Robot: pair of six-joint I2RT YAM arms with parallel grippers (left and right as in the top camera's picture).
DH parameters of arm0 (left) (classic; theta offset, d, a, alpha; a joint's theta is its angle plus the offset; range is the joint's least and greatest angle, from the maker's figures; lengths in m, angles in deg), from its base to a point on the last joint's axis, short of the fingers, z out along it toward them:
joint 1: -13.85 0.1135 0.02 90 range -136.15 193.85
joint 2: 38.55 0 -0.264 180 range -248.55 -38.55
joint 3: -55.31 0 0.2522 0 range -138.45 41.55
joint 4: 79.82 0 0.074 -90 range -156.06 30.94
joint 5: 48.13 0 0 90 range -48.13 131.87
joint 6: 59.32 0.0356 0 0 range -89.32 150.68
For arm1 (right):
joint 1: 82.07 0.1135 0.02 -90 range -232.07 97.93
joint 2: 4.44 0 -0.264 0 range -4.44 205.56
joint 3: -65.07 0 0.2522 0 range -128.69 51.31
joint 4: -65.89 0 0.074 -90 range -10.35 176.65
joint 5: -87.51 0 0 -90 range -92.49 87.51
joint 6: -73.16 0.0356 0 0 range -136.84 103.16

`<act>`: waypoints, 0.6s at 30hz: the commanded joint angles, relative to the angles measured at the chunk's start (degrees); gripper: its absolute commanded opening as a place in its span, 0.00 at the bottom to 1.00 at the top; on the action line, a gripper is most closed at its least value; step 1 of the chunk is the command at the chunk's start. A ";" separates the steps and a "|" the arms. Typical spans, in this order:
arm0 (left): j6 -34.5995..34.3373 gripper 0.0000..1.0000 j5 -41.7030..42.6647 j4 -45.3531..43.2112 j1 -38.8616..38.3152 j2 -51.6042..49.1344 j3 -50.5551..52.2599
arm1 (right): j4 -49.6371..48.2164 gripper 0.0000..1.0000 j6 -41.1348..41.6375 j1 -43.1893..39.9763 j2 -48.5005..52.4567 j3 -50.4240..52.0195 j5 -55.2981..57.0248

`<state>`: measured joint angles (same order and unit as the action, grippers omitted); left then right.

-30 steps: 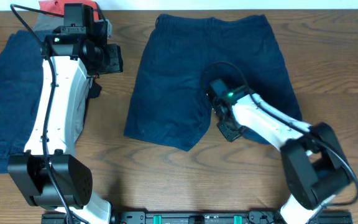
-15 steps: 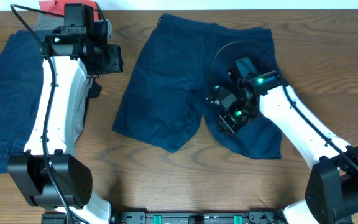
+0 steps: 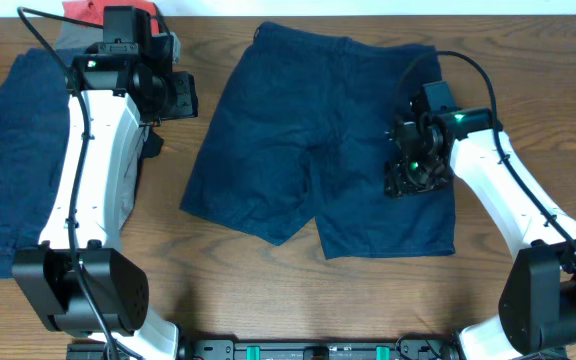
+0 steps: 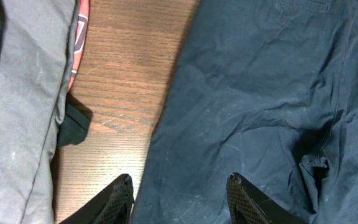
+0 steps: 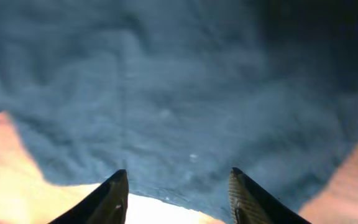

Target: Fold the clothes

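Dark navy shorts lie flat on the wooden table, waistband at the back, two short legs toward the front. My right gripper hovers over the right leg, open and empty; the right wrist view shows the navy cloth below its spread fingers. My left gripper is open and empty beside the shorts' left edge; the left wrist view shows that edge between its fingers. A pile of other clothes lies at far left: a navy piece, a grey one and a red-orange one.
The bare wooden table shows in front of the shorts and between the shorts and the left pile. A small dark cloth scrap lies beside the grey garment. A white wall edge runs along the back.
My right gripper moved right and back from the crotch over the right leg and let go. The right leg, bunched before, now lies spread flat. The left arm has not moved.
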<state>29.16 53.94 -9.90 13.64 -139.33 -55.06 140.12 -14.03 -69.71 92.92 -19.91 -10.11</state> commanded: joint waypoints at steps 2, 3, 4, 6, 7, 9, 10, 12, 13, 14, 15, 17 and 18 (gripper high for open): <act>-0.26 0.50 0.35 0.15 0.13 0.04 0.17 | -0.74 0.45 11.10 -0.50 0.81 2.93 7.26; -0.26 0.50 0.35 0.15 0.13 0.04 0.17 | -1.29 0.41 12.22 -0.50 0.81 3.63 7.45; -0.26 0.50 0.35 0.13 0.13 0.04 0.17 | -2.08 0.38 13.18 -0.50 0.81 4.44 7.61; -0.26 0.50 0.35 0.11 0.13 0.02 0.17 | -4.09 0.29 14.91 -0.50 0.81 6.25 7.61; -0.26 0.51 0.33 0.09 0.15 0.02 0.17 | -5.18 0.27 15.72 -0.50 0.81 7.21 7.69; -0.24 0.51 0.33 0.07 0.15 -0.04 0.17 | -7.65 0.22 17.51 -0.50 0.81 9.49 8.37; -0.24 0.51 0.33 0.02 0.15 -0.09 0.17 | -8.68 0.22 18.71 -0.50 0.81 10.64 9.11; -0.24 0.51 0.33 -0.11 0.15 -0.31 0.17 | -10.34 0.22 20.37 -0.57 0.81 12.76 10.29; -0.15 0.51 0.33 -0.28 0.15 -0.50 0.17 | -10.86 0.22 21.14 -0.79 0.81 13.68 10.86; -0.02 0.51 0.33 -0.37 0.15 -0.70 0.17 | -11.08 0.22 21.57 -1.03 0.81 14.27 11.21; 0.11 0.51 0.33 -0.57 0.15 -0.90 0.20 | -11.26 0.22 22.27 -1.33 0.81 14.84 11.63; 0.81 0.51 0.33 -1.07 0.15 -1.51 0.22 | -11.23 0.22 23.39 -2.23 0.81 15.80 12.37; 0.94 0.51 0.35 -1.25 0.15 -1.70 0.24 | -11.28 0.22 23.58 -2.69 0.81 16.15 12.35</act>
<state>29.23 53.94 -10.88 13.64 -139.61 -55.06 129.21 5.88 -70.76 93.05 -4.72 -0.23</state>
